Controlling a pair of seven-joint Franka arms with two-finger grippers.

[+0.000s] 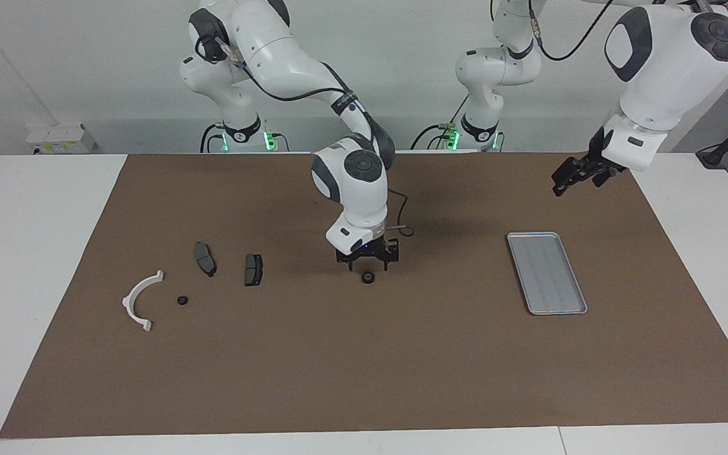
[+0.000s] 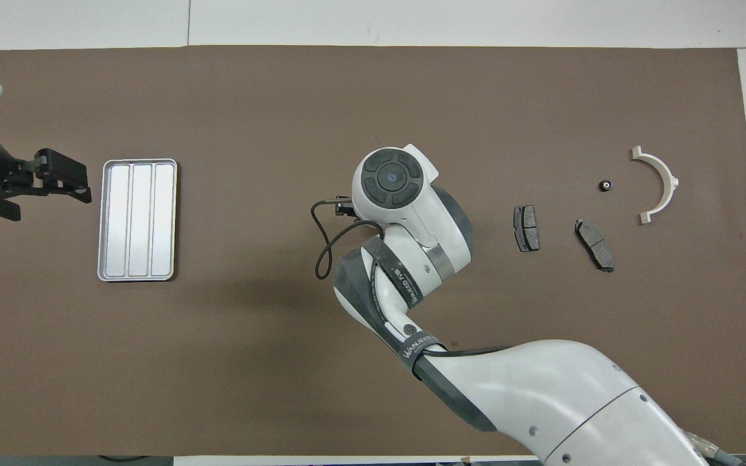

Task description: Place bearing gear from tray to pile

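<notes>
Bearing gear point(image 1: 368, 277) lay on the brown mat point(image 1: 364, 366) approx mid-table, off the tray point(image 1: 547, 272) and well apart from it, btwn tray and pile. Right gripper point(image 1: 368, 263) was low over the gear, pointing straight down w/ fingers spread wide, one either side of the part; couldn't tell whether the tips touched the gear or the mat. In the overhead view the right arm's wrist hid the gear.

Left gripper point(image 1: 567, 179) hung in the air over the mat at the left arm's end of the table, just beside the tray in the overhead view, fingers wide, nothing btwn them.

Pile sat toward the right arm's end: white half-ring bracket point(image 1: 139, 300), small black round part point(image 1: 182, 300) just beside it, and two dark pads point(image 1: 205, 258) point(image 1: 253, 269) nearer the robots. The second pad was the pile piece closest to the gear, but w/ a clear gap.
</notes>
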